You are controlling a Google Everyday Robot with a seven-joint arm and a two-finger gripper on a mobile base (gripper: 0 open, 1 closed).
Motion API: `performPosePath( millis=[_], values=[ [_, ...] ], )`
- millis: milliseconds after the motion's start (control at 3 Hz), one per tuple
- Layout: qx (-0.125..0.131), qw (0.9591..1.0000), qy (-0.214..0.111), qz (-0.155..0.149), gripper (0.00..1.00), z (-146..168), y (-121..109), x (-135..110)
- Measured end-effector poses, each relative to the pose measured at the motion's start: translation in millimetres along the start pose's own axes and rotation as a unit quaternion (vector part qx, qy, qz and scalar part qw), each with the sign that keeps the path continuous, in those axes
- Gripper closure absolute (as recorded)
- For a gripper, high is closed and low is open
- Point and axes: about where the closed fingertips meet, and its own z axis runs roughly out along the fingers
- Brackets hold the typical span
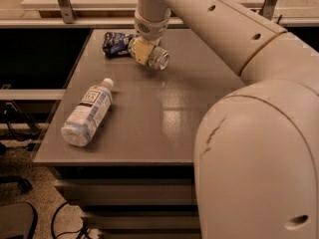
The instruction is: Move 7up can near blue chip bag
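The 7up can [157, 59] lies on its side in my gripper [143, 50], its shiny round end facing the front right. The gripper reaches down from above at the back of the grey table [169, 113] and is opening around the can. The blue chip bag [114, 43] is a dark blue wrinkly foil bag lying at the table's back left. It sits just left of the gripper, and the can is right beside it. I cannot tell whether the can rests on the table or hangs just above it.
A clear plastic bottle [88, 114] with a white cap lies on its side at the table's front left. My arm's large pale housing [259, 153] fills the right foreground. A rail and shelf [65, 4] run behind the table. Cables lie on the floor at the left.
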Motion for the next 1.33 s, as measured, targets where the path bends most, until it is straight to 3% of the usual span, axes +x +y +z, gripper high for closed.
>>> performPosePath(
  millis=[1000, 1333],
  values=[
    [-0.033, 0.9994, 0.010, -0.005, 0.13, 15.4, 5.4, -6.4],
    [-0.052, 0.9985, 0.016, -0.002, 0.00, 28.3, 9.7, -12.3]
  ],
)
